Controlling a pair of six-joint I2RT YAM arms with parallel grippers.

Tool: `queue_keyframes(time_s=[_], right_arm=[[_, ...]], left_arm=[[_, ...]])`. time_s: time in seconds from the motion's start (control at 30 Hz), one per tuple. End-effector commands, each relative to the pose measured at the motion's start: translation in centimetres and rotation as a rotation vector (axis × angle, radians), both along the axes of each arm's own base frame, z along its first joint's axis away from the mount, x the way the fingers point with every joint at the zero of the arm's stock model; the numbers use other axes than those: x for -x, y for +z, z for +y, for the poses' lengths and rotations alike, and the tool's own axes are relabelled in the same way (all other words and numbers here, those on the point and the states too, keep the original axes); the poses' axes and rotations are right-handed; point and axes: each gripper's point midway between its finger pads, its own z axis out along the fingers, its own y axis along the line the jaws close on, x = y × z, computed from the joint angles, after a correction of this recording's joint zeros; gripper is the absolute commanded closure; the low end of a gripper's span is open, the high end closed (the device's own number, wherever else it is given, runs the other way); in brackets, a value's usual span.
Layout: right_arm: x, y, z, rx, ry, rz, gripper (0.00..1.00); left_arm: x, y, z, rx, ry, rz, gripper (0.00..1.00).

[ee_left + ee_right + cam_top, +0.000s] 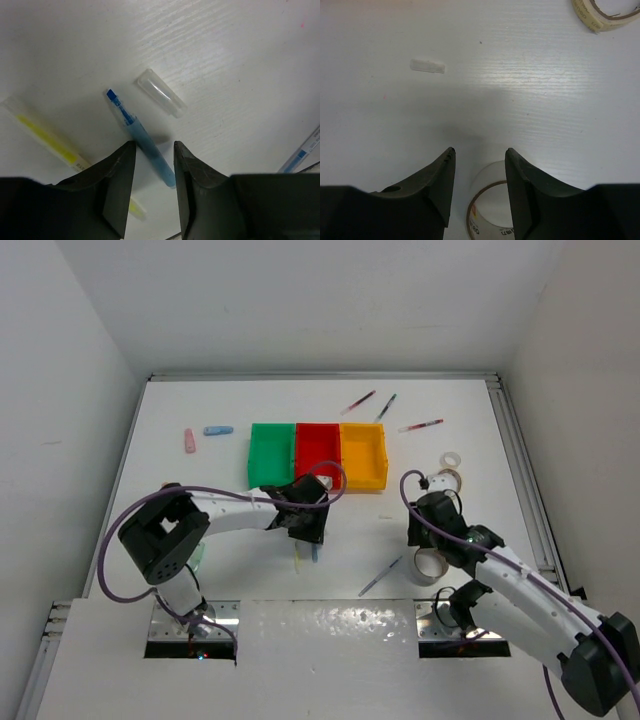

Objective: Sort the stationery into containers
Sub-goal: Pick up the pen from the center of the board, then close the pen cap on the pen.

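The white desk (200,400) carries a row of three joined open-top plastic bins, green, red and yellow-orange (318,426), set centrally, probably so either arm can reach them. At 6 o'clock of the red bin, the left end effector (154,145) hangs low, jaws narrowly parted astride an uncapped translucent blue marker (142,135) lying flat on the desk, apparently lined up for a pinch across its barrel. At 5 o'clock of the yellow-orange bin, the right end effector (479,152) is half-spread and empty above a clear tape roll (487,187). A pale yellow marker (45,137) lies at 9 o'clock of the blue one, and a small clear plastic cap (161,92) at 1 o'clock.
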Motion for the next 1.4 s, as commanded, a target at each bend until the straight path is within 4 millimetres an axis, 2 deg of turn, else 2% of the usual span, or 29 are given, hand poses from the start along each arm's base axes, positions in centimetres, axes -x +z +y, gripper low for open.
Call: queue_keyframes(time_s=[0.0,0.07,0.1,0.2,0.27,0.37,0.5,0.67,0.77,0.8,0.83,0.87,0.97,1.0,1.03,1.07,1.1,1.2,1.3,1.37], right_arm=[[-0.1,0.5,-0.6,0.020,-0.021,-0.023,0.55],[-0.2,0.8,-0.7,0.027,-0.018,-0.035,0.55],[-0.2,1.0,-0.8,0.033,-0.021,-0.036,0.55],[-0.5,1.9,-1.0,0.037,-0.028,-0.064,0.55],[-0.7,2.3,-1.2,0.044,-0.034,-0.079,0.55],[-0.9,2.8,-0.9,0.033,-0.026,-0.089,0.55],[-0.6,2.2,0.1,0.006,0.018,-0.053,0.55],[-0.7,1.7,2.5,-0.072,0.047,-0.004,0.57],[0.1,1.5,5.8,-0.139,0.221,0.036,0.54],[1.1,1.5,7.1,-0.156,0.345,0.058,0.54],[1.3,1.3,7.4,-0.148,0.377,0.069,0.53],[1.3,1.6,7.4,-0.166,0.319,0.087,0.53],[1.4,1.8,6.8,-0.207,0.160,0.117,0.61],[1.5,1.7,6.8,-0.281,0.006,0.140,0.60],[1.4,1.5,6.1,-0.288,-0.089,0.125,0.60],[1.4,1.9,6.4,-0.345,-0.144,0.106,0.60],[1.6,1.5,6.5,-0.412,-0.248,0.117,0.60],[1.3,1.4,6.2,-0.479,-0.408,0.080,0.59],[1.3,1.4,6.1,-0.468,-0.458,0.076,0.59],[1.6,1.8,6.8,-0.470,-0.452,0.095,0.59]], left_arm=[[-0.1,-0.9,0.4,-0.053,0.039,0.011,0.66],[0.0,-1.1,0.2,-0.055,0.033,0.013,0.73],[-0.1,-1.0,0.1,-0.054,0.031,0.012,0.80],[-0.3,-1.1,0.5,-0.077,0.044,-0.006,0.94],[-0.3,-1.1,0.5,-0.081,0.048,-0.008,0.99],[-0.4,-1.0,0.6,-0.079,0.053,-0.012,1.00],[-0.8,-0.6,0.3,-0.063,0.049,-0.034,1.00],[-2.9,3.0,-1.8,0.001,0.006,-0.142,1.00],[-4.0,6.8,-3.1,0.033,-0.085,-0.229,1.00],[-4.3,8.3,-2.9,0.039,-0.114,-0.268,1.00],[-4.7,9.3,-2.7,0.046,-0.119,-0.296,1.00],[-5.2,11.4,-2.7,0.072,-0.137,-0.360,1.00],[-6.5,14.4,-1.7,0.096,-0.122,-0.467,1.00],[-6.8,16.0,-1.2,0.112,-0.122,-0.526,1.00],[-7.4,16.7,-0.5,0.107,-0.105,-0.555,1.00],[-7.9,17.2,0.3,0.090,-0.077,-0.589,1.00],[-7.9,17.7,0.9,0.086,-0.065,-0.615,1.00],[-8.6,18.0,2.8,0.052,-0.010,-0.648,1.00],[-9.2,18.8,4.0,0.049,0.029,-0.676,1.00],[-9.7,19.5,4.9,0.043,0.047,-0.699,1.00]])
